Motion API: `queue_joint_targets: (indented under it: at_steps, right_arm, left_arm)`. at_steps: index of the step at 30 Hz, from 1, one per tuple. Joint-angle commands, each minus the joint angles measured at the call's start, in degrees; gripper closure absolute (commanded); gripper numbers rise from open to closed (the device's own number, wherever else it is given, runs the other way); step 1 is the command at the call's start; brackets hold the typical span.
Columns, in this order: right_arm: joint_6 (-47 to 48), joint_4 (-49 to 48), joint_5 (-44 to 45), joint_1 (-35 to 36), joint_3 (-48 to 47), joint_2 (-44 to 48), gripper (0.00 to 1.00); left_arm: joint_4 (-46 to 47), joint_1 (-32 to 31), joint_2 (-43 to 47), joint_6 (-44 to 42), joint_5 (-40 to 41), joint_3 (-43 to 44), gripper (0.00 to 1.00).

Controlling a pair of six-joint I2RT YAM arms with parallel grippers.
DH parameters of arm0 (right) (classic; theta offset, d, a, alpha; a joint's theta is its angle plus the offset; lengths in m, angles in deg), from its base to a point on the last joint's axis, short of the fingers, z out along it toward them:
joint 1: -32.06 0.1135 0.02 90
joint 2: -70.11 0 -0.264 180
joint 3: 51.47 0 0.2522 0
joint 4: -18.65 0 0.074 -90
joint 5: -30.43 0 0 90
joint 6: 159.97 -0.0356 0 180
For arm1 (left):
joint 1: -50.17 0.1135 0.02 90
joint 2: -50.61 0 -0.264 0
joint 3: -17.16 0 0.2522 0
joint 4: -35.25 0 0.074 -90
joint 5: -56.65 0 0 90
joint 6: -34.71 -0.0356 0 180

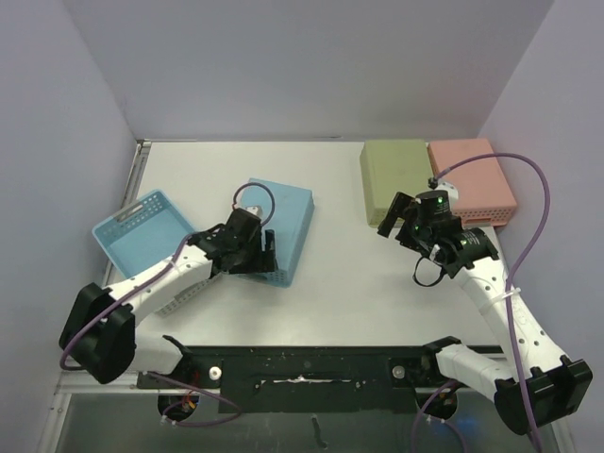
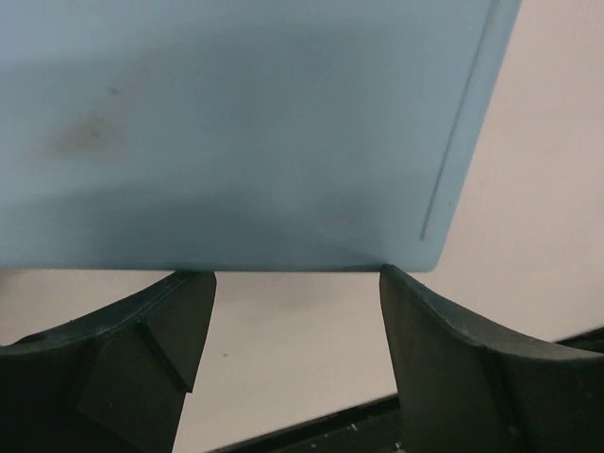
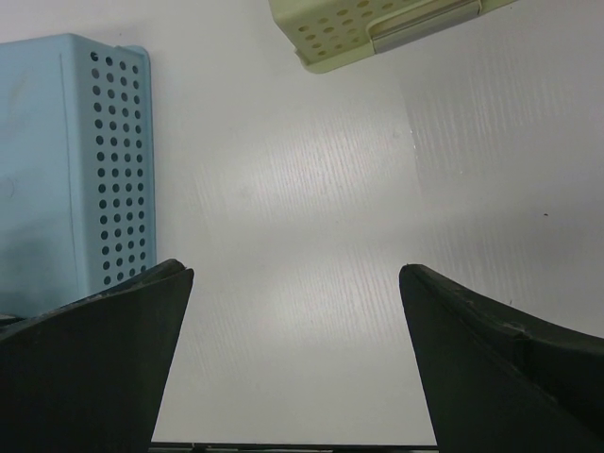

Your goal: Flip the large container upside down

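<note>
A light blue container point(image 1: 286, 219) lies bottom-up on the table's middle left; its flat base fills the top of the left wrist view point(image 2: 226, 123), and its perforated side shows in the right wrist view point(image 3: 66, 170). My left gripper point(image 1: 259, 255) is open at its near edge, and between the fingers point(image 2: 297, 283) only bare table shows. My right gripper point(image 1: 400, 225) is open and empty over bare table point(image 3: 294, 274), to the right of the blue container and just near the green one.
A second blue basket point(image 1: 142, 229) sits open side up at the far left. A green container point(image 1: 395, 177), also in the right wrist view point(image 3: 377, 28), and a pink container point(image 1: 475, 177) lie bottom-up at the back right. Walls close in on both sides.
</note>
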Motion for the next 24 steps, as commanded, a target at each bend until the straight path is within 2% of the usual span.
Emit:
queue_joint_targets:
  at_steps: [1, 6, 11, 19, 24]
  right_arm:
    - [-0.5, -1.9, -0.2, -0.2, -0.3, 1.1, 0.01]
    - [-0.4, -0.3, 1.3, -0.3, -0.7, 2.4, 0.01]
    - [-0.6, 0.6, 2.0, -0.3, -0.5, 3.2, 0.01]
    - [-0.7, 0.5, 1.8, -0.3, 0.5, 3.6, 0.01]
    - [-0.6, -0.1, 1.1, -0.3, 0.7, 3.2, 0.01]
  left_arm:
    - [10.1, -2.2, -5.7, -1.6, -3.8, 7.0, 0.31]
    - [8.1, -5.0, -11.4, -6.6, -4.1, 20.0, 0.31]
    - [4.7, -2.0, -12.1, -9.1, -6.5, 26.7, 0.3]
    - [-0.7, 13.8, -8.4, -8.4, -7.7, 23.1, 0.28]
    - [-0.7, 21.4, -8.2, -9.0, -11.2, 18.8, 0.27]
